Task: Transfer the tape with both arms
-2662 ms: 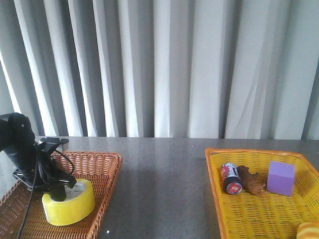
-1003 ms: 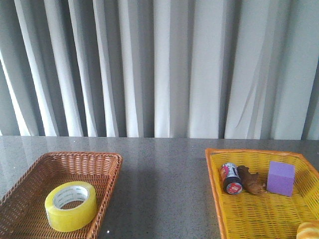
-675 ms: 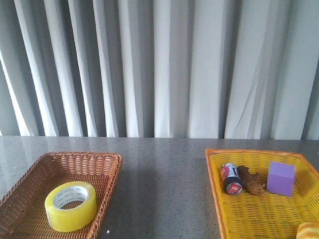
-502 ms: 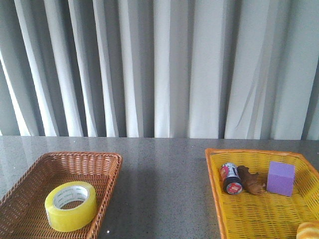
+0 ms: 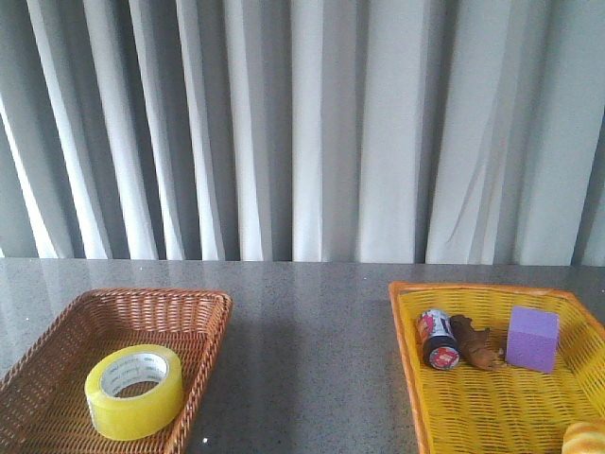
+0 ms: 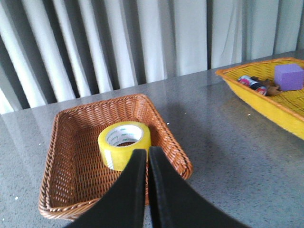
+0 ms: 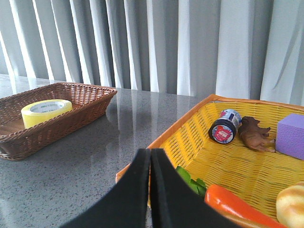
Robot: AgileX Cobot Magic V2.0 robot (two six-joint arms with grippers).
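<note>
The yellow tape roll lies flat in the brown wicker basket at the front left. It also shows in the left wrist view and in the right wrist view. My left gripper is shut and empty, held back from the basket with the tape beyond its tips. My right gripper is shut and empty over the near rim of the yellow basket. Neither arm shows in the front view.
The yellow basket at the right holds a small red-and-black can, a brown toy animal, a purple block, a bread piece, an orange carrot and green leaves. Grey curtains hang behind the table.
The left arm stood over the tape in the wicker basket earlier and has left the front view. The tape sits slightly shifted in the basket. No object has moved in the last second.
</note>
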